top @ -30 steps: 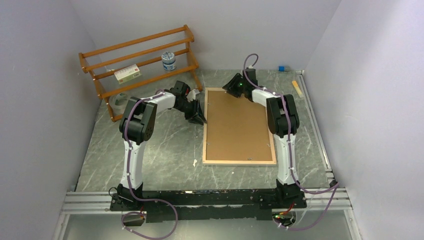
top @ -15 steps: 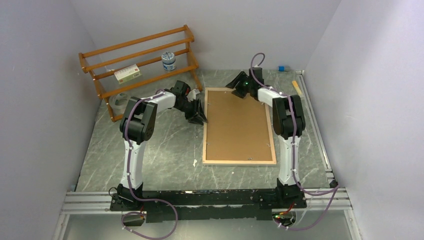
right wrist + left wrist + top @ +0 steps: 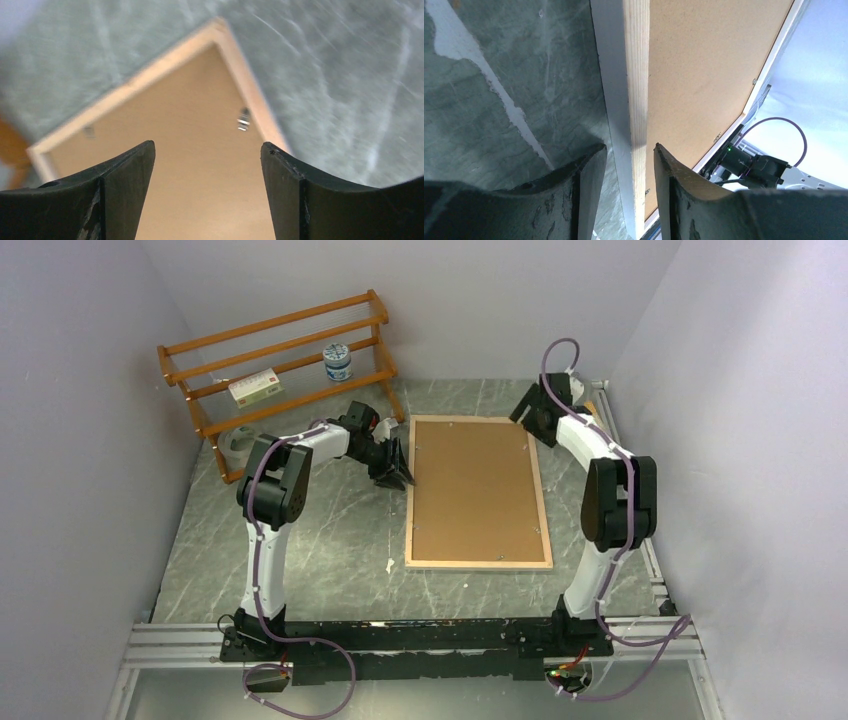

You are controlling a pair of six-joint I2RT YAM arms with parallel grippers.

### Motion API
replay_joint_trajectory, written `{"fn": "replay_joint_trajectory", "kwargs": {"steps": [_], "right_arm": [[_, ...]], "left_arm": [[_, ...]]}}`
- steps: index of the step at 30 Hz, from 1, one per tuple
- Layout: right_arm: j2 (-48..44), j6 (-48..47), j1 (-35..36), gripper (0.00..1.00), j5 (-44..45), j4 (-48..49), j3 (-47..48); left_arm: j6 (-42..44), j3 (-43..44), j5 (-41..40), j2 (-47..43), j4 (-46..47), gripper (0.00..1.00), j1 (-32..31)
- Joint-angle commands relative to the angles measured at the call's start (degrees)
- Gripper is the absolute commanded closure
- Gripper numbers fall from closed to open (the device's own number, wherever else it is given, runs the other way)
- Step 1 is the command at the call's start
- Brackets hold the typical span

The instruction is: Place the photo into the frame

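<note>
Left jaws: part-open, straddling the left long rim of the frame [image 3: 478,563] near its middle. In the left wrist view the fingers [image 3: 584,200] stand on either side of the rim with a sliver of gap on each side, so nothing is pinched. Right jaws: wide, nothing between them, hovering over the frame's far right corner.

Frame: lies flat on the bench [image 3: 330,530], back side up, between the two arms, long axis running away from the bases. Brown hardboard backing [image 3: 475,485] sits inside the pale wood rim. A small metal tab [image 3: 243,120] shows at the inner edge near the far right corner.

Rack [image 3: 275,340]: orange-brown, slatted, at the far left by the wall, its right leg close beside the frame's far left corner. It holds:
- a blue-and-white jar [image 3: 338,363], upright on the upper slats
- a white box with red print [image 3: 254,388] on the slats to the jar's left

A pale roll [image 3: 240,440] lies low at the rack's near end.
</note>
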Motion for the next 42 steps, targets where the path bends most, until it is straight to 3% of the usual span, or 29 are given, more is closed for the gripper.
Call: {"fn": "replay_joint_trajectory", "kwargs": {"steps": [1,9,19,30,42], "right_arm": [[2.37,-3.41,-1.83,0.19,8.02,-6.66,-1.53],[8.16,-5.72,-2.06,0.27,6.46,-7.60,2.40],[13.24,-6.94,-2.11,0.29,7.10,-8.73,7.92],[14.98,-8.85,-2.22,0.51,6.04,-9.83,8.45],[12.21,-10.67,-2.72,0.67,-2.33,-9.32,5.49]], "left_arm": [[4.36,-2.71,-9.31,1.61,-3.38,0.51,0.65],[4.36,-3.39,-9.07,1.67,-2.91,0.51,0.65],[4.71,-3.10,-9.32,2.11,-3.16,0.51,0.67],[4.75,-3.43,-9.33,2.25,-3.08,0.52,0.74],[4.62,-3.74,-9.17,2.28,-2.69,0.52,0.75]]}}
